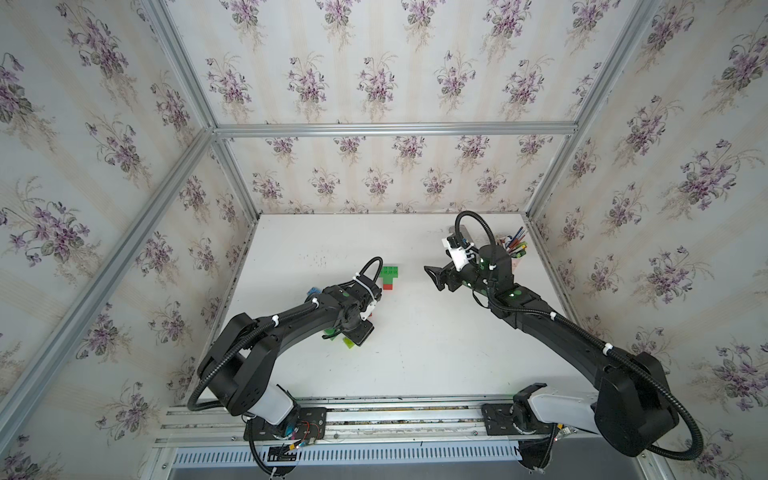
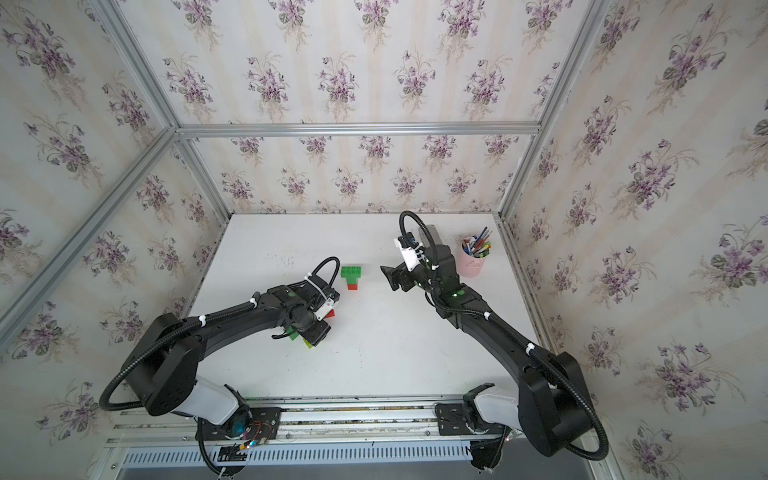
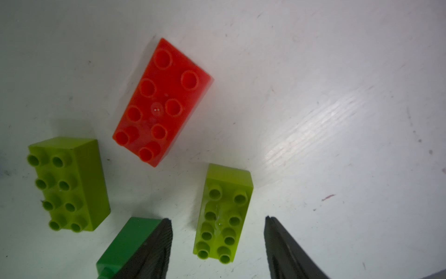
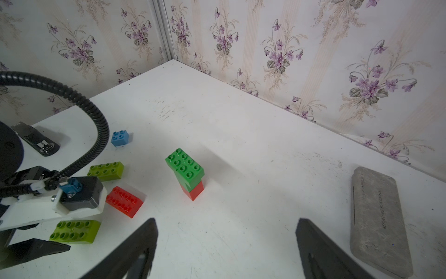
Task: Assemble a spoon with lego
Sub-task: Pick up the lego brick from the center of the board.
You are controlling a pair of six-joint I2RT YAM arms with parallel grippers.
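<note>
Left of centre on the table (image 1: 436, 353), the left gripper (image 3: 217, 218) stands spread astride a lime 2x4 brick (image 3: 223, 212), clear of both its sides, one finger (image 3: 154, 244) just beside a dark green brick (image 3: 128, 244); a red 2x4 brick (image 3: 161, 101) lies near. At mid-table stands the partial spoon (image 4: 187, 172), a green 2x4 atop a green-and-red stem. The right gripper (image 4: 226, 219) hovers spread wide, with nothing between its jaws.
</note>
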